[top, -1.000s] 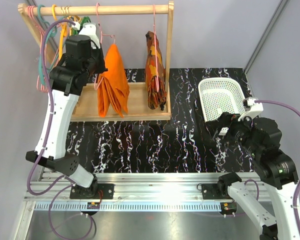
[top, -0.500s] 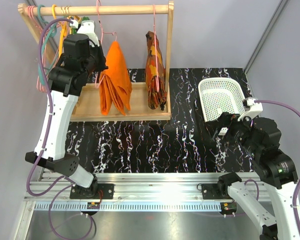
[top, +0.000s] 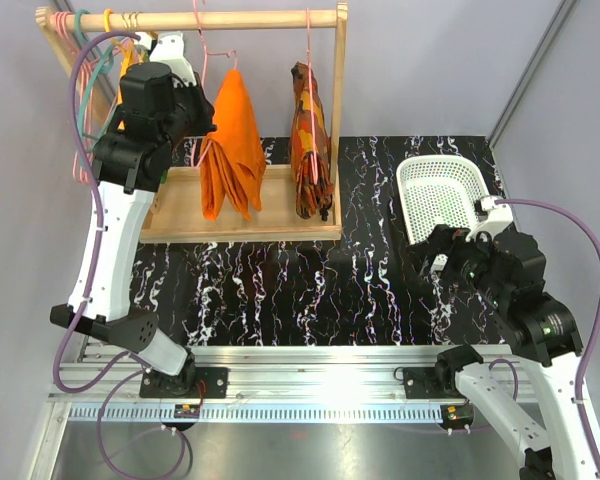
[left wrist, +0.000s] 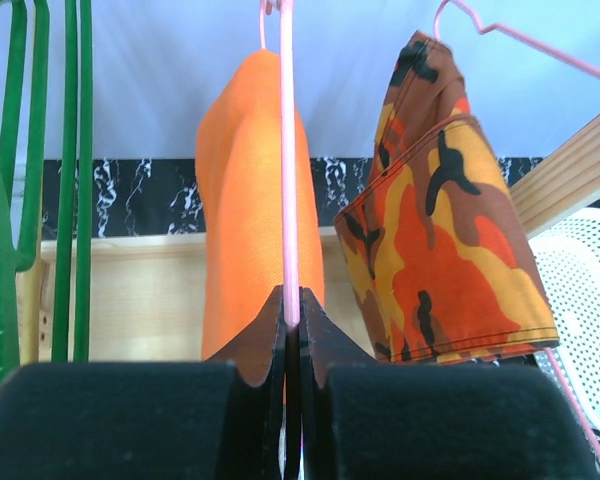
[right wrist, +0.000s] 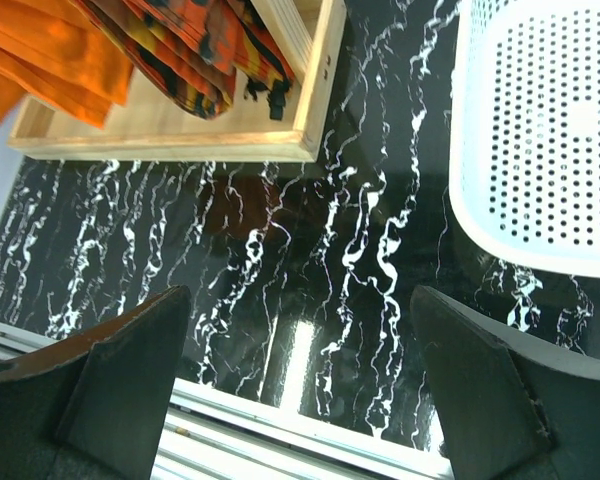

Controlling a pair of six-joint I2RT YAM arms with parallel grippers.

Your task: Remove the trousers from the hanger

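The bright orange trousers point(top: 232, 150) hang folded over the pale pink hanger point(top: 203, 62) below the wooden rail. My left gripper point(top: 198, 118) is shut on the hanger's wire at the left side of the trousers. In the left wrist view the pink hanger point(left wrist: 288, 150) runs straight up out of my closed left gripper point(left wrist: 292, 312), with the trousers point(left wrist: 248, 210) right behind it. Whether its hook rests on the rail I cannot tell. My right gripper point(top: 432, 255) is open and empty high over the table, also shown in the right wrist view point(right wrist: 298, 295).
A patterned orange-brown garment point(top: 311, 140) hangs on another pink hanger to the right of the trousers. The wooden rack has a top rail point(top: 260, 18) and a base board point(top: 280, 215). Green, yellow and teal hangers point(top: 92, 60) crowd the rail's left end. A white basket point(top: 440, 195) stands at right.
My left gripper has risen, carrying the hanger and trousers higher toward the rail. My right arm has moved a little to the left.
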